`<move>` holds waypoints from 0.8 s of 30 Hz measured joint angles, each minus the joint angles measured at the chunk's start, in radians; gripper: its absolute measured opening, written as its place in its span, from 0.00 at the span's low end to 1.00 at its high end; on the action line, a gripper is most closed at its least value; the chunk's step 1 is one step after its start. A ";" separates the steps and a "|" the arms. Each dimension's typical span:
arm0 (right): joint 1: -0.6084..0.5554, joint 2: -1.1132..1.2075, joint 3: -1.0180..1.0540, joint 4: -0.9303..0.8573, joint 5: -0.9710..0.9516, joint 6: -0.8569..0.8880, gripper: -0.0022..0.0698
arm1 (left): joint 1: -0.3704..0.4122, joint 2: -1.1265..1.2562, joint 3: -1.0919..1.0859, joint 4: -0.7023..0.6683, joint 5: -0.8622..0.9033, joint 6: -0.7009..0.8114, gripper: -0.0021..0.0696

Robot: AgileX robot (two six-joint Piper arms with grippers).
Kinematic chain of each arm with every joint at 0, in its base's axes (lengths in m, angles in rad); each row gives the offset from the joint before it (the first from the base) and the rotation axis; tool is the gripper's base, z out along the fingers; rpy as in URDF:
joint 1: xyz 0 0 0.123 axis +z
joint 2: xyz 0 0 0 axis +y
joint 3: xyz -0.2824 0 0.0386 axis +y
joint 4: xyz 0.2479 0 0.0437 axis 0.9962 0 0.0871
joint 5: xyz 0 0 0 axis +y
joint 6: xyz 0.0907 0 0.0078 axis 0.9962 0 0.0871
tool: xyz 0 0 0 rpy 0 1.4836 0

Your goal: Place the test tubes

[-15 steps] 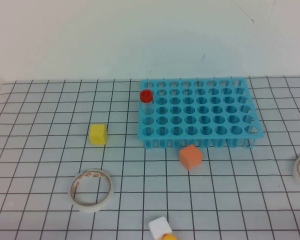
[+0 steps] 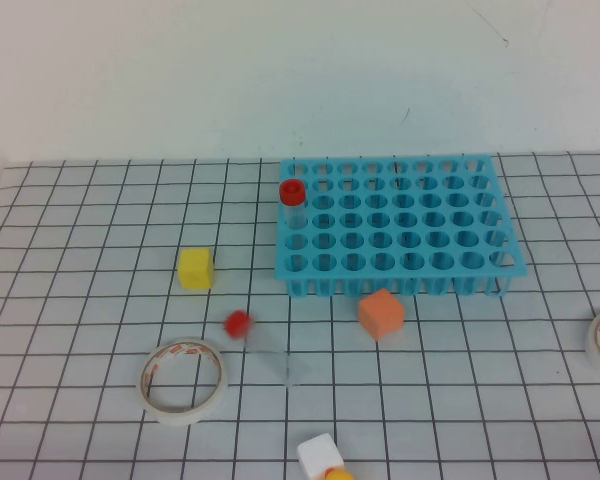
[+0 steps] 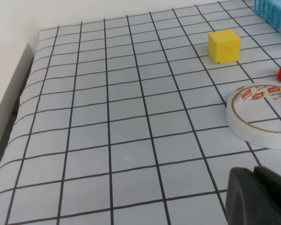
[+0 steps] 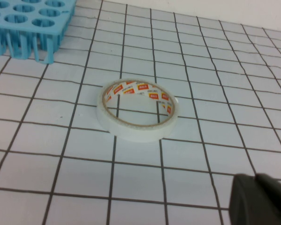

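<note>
One red-capped test tube (image 2: 293, 205) stood in the leftmost column of the blue rack (image 2: 460, 262). A second tube (image 2: 265, 350), blurred, lay on the table (image 2: 80, 300) between a tape roll (image 2: 183, 380) and the orange cube (image 2: 381, 313). Neither arm showed in the high view. The left hand (image 3: 254, 192) was closed and empty near that tape roll. The right hand (image 4: 257, 199) was closed and empty beside the other tape roll (image 4: 137, 111). The step in hand appeared to be picking up the lying tube. That would likely call for the left hand to open, line up across the tube's body and close gently, as the round tube could roll.
</note>
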 joint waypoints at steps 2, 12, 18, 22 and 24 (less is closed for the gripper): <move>0.000 0.000 0.000 0.000 0.000 0.000 0.03 | 0.000 0.000 0.000 0.000 0.000 0.000 0.03; 0.000 0.000 0.000 0.000 0.000 0.000 0.03 | 0.000 0.000 0.000 0.000 0.000 0.000 0.03; 0.000 0.000 0.000 0.000 0.000 0.000 0.03 | 0.000 0.000 0.000 0.000 0.000 0.000 0.03; 0.000 0.000 0.000 0.000 0.000 0.000 0.03 | 0.000 0.000 0.000 0.016 0.000 0.003 0.03; 0.000 0.000 0.000 -0.002 0.000 0.000 0.03 | 0.000 0.000 0.000 0.022 0.000 0.003 0.03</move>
